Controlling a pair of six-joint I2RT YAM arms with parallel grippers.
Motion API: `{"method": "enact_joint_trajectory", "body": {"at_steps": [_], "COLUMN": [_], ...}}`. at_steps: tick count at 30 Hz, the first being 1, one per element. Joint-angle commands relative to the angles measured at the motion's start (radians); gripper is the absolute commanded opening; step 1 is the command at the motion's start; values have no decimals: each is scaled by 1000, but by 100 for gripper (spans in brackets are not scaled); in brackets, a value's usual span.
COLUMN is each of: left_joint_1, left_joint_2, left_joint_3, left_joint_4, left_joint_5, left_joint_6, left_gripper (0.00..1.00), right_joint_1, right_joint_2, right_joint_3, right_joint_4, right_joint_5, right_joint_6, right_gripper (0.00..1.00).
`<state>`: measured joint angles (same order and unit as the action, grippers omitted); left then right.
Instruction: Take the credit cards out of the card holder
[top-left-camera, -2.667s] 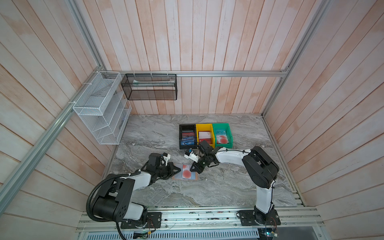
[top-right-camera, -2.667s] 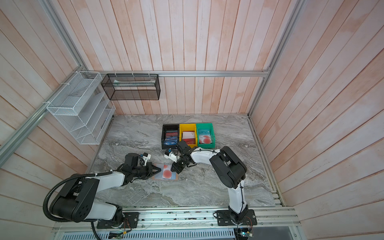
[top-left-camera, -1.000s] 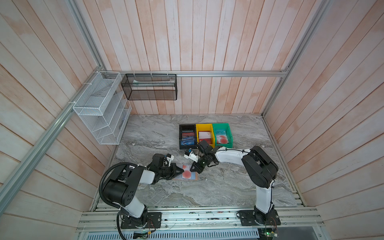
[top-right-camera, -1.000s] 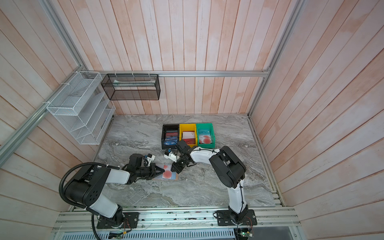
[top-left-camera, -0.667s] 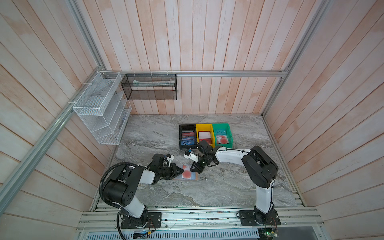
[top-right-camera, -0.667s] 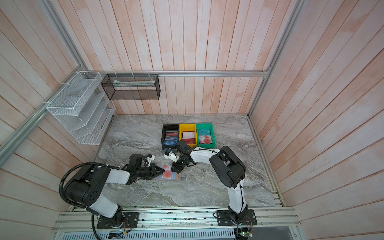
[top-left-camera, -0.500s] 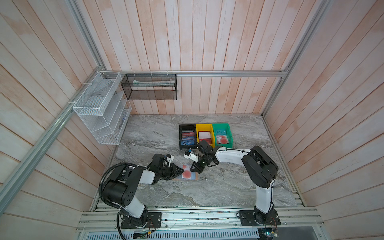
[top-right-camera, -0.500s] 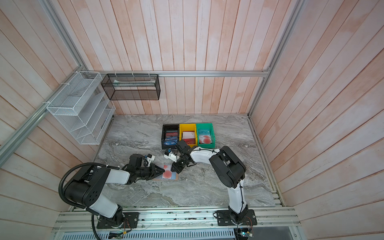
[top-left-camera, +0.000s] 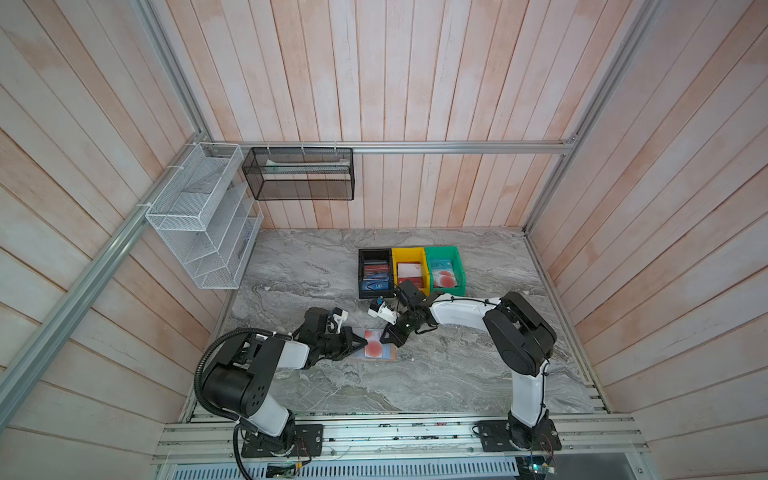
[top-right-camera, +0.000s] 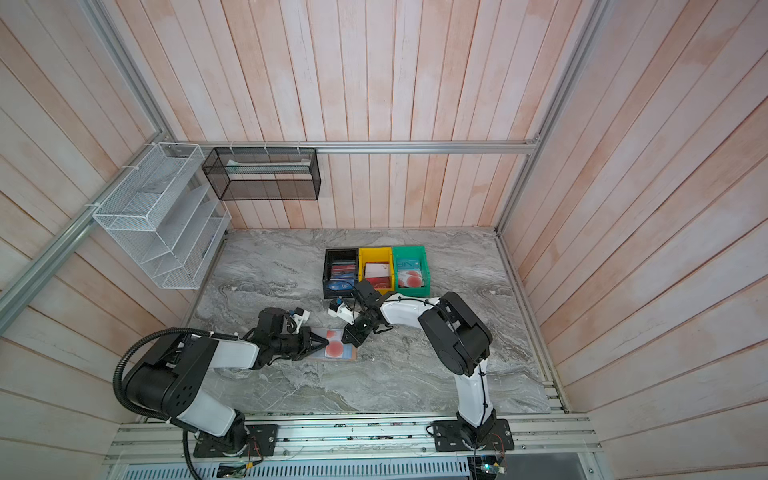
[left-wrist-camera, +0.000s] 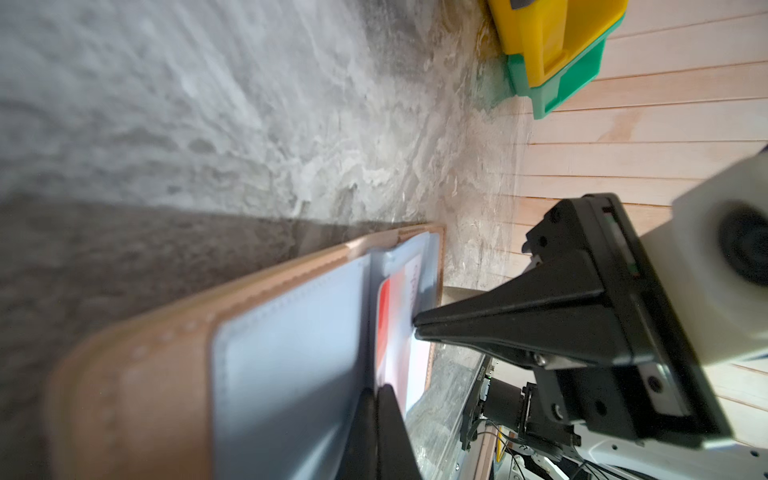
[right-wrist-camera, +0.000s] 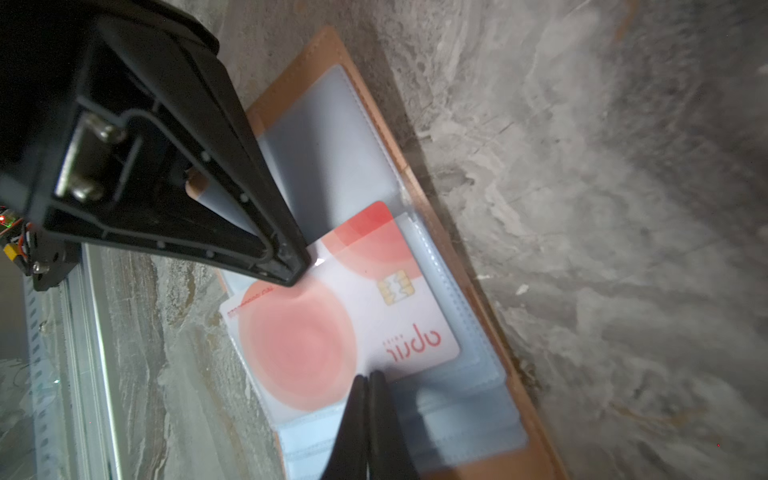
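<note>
1. The left gripper (right-wrist-camera: 296, 270) has its fingers pressed together to a point. The tip rests on the pale card (right-wrist-camera: 353, 307) at the rim of its large red circle. Whether it pinches the card's edge or only presses on it cannot be told.
2. The right gripper (left-wrist-camera: 417, 324) also has its fingers pressed together. Its tip touches the opposite long edge of the same card, beside the red lettering, where the card meets the clear sleeve (right-wrist-camera: 457, 411). A grip on card or sleeve cannot be confirmed.
3. The two tips point at each other across the card, near but apart, with only the card's face between them. In both top views the left gripper comes in from the left and the right gripper from the right.
4. The card holder (left-wrist-camera: 137, 374) is tan and lies open and flat on the grey marble table (top-left-camera: 436, 374), between the two arms. The card lies chip side up on the page nearer the right arm, partly under the sleeve. The other sleeve page sits under the left gripper.
5. A black bin (top-left-camera: 375, 252), a yellow bin (top-left-camera: 408, 252) and a green bin (top-left-camera: 442, 250) stand in a touching row behind the card holder. Each has cards inside, including a blue card (top-left-camera: 377, 286) in the black bin. The right arm's wrist hangs just in front of the bins.
6. A white wire rack (top-left-camera: 199, 216) and a black mesh basket (top-left-camera: 299, 174) hang on the walls, well apart from the work.
</note>
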<state>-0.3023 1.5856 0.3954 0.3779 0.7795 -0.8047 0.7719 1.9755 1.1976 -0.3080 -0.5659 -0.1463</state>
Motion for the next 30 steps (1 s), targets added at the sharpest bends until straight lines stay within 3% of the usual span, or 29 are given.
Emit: {"method": "enact_joint_trajectory", "body": {"at_steps": [1, 30], "left_joint_1": [-3, 44], "left_joint_2": [-11, -111], "left_joint_3": [-7, -56], "left_joint_4": [-67, -150], "left_joint_5": [-30, -48], "left_joint_6": [24, 55], "left_gripper": [0, 0], "right_joint_1": [6, 5], "right_joint_2": [63, 71], "right_joint_3": [-30, -24], "right_joint_4": [-92, -107], "right_joint_5": [36, 35], "right_joint_6": [-2, 2], "right_gripper": [5, 5]}}
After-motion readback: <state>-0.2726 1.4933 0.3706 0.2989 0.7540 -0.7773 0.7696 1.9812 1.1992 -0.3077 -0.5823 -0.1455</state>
